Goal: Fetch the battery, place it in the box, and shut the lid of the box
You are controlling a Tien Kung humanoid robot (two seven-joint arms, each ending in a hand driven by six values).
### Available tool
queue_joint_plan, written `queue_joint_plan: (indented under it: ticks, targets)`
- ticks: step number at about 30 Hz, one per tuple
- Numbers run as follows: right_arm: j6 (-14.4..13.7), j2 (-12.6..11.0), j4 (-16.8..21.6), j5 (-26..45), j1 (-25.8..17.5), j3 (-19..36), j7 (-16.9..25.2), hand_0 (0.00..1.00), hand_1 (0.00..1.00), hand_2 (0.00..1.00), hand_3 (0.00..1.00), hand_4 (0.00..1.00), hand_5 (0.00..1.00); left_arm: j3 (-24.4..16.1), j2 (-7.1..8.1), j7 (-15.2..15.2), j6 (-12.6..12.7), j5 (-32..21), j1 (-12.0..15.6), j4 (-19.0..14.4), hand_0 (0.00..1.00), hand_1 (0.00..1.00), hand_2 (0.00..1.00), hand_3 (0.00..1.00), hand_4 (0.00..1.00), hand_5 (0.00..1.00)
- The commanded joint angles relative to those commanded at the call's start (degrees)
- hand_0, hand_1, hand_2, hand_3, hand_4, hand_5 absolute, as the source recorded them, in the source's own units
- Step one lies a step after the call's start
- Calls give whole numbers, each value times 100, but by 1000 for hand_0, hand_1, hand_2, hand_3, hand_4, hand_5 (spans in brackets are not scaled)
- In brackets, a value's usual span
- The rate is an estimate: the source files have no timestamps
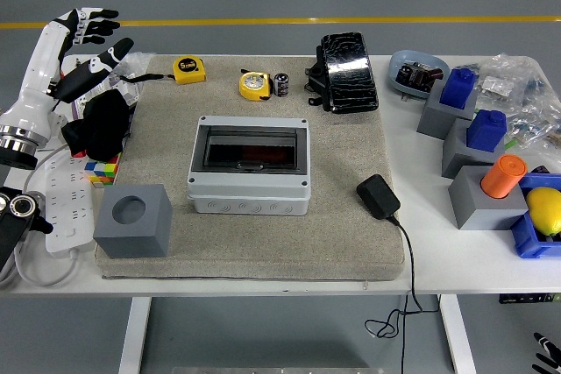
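— Black-tipped fingers, are they on anything?

— No. They are spread apart and hold nothing; the left hand is raised over the table's far left corner, its white forearm running down to the left edge. The right hand shows only its black-and-white fingers at the bottom right corner, off the table and spread, too little to judge whether they hold anything.

— And the battery?

— The battery stands on the beige mat at its far edge, just beside a round yellow tape measure, well apart from the hand. A second tape measure lies further left.

— The box?

— The grey box sits mid-mat with its dark transparent lid down; through it I see only a dim interior, contents unclear.

— Other containers?

— A grey cube with a round hole at the near left, hole looks empty. On the right, grey holders carry blue blocks and an orange cylinder; a blue bin holds a yellow lemon-like thing; a blue-grey dish holds small dark parts.
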Motion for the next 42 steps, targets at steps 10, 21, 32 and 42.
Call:
queue_joint_plan:
  ticks: [10, 21, 32, 42]
  targets:
    - [6, 78, 2, -34, -39, 31, 3, 661, 665, 672, 551, 957, 464, -37, 22, 12, -40, 20, 39, -11, 603, 671, 693, 724, 998, 790]
    - [-51, 212, 5, -101, -88, 181, 43, 661, 667, 673, 553, 958, 467, 0, 28, 67, -135, 33, 161, -62, 608, 670, 692, 723, 998, 779]
    - [-82, 313, 0, -144, -138, 240, 21, 662, 667, 673, 554, 959, 466, 9, 89, 125, -225, 49, 246, -104, 605, 669, 691, 722, 998, 776]
    - [-147, 369, -8, -161, -173, 266, 23, 662, 667, 674, 553, 959, 470, 16, 122, 166, -277, 62, 329, -110, 606, 669, 690, 722, 998, 769]
